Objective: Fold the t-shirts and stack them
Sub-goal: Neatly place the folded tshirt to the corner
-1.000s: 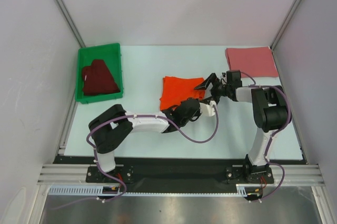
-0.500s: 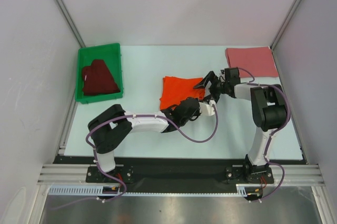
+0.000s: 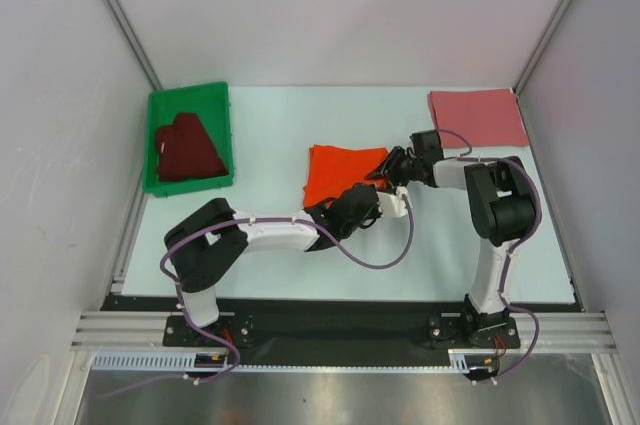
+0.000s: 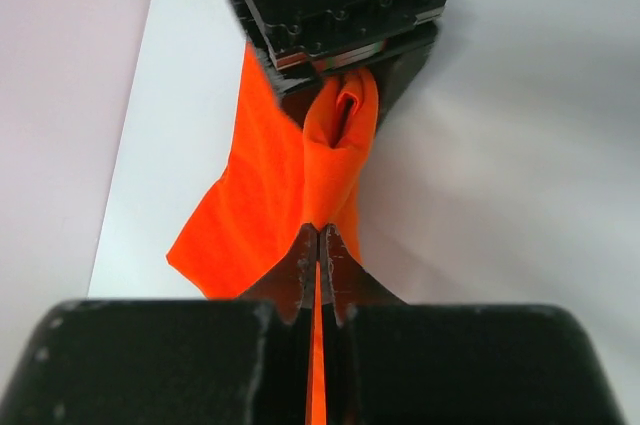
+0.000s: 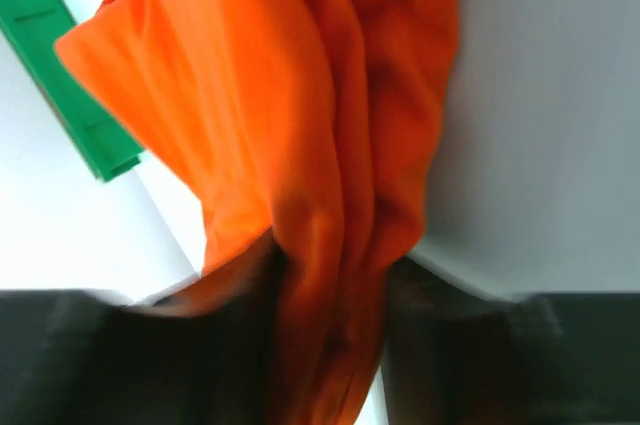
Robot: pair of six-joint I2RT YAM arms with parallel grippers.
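The bright orange t-shirt (image 3: pixel 335 170) lies folded mid-table. My left gripper (image 3: pixel 378 197) is shut on its near right corner; in the left wrist view the jaws (image 4: pixel 320 230) pinch a thin orange edge (image 4: pixel 260 185). My right gripper (image 3: pixel 390 167) has closed on the shirt's right edge, with a bunched fold of orange cloth (image 5: pixel 300 95) squeezed between its fingers (image 5: pixel 335 265). From the left wrist view that gripper (image 4: pixel 345 95) faces mine with cloth in its jaws. The dusty pink t-shirt (image 3: pixel 478 115) lies folded at the back right. The dark maroon t-shirt (image 3: pixel 188 150) sits in the bin.
A green plastic bin (image 3: pixel 165 110) stands at the back left, and its rim (image 5: pixel 50 65) shows in the right wrist view. Grey walls enclose the table on three sides. A purple cable loops below the left wrist (image 3: pixel 385 260).
My right gripper has slid left from beside the shirt onto its right edge and gone from wide open to closed on the cloth. The left gripper has stayed shut on its corner.
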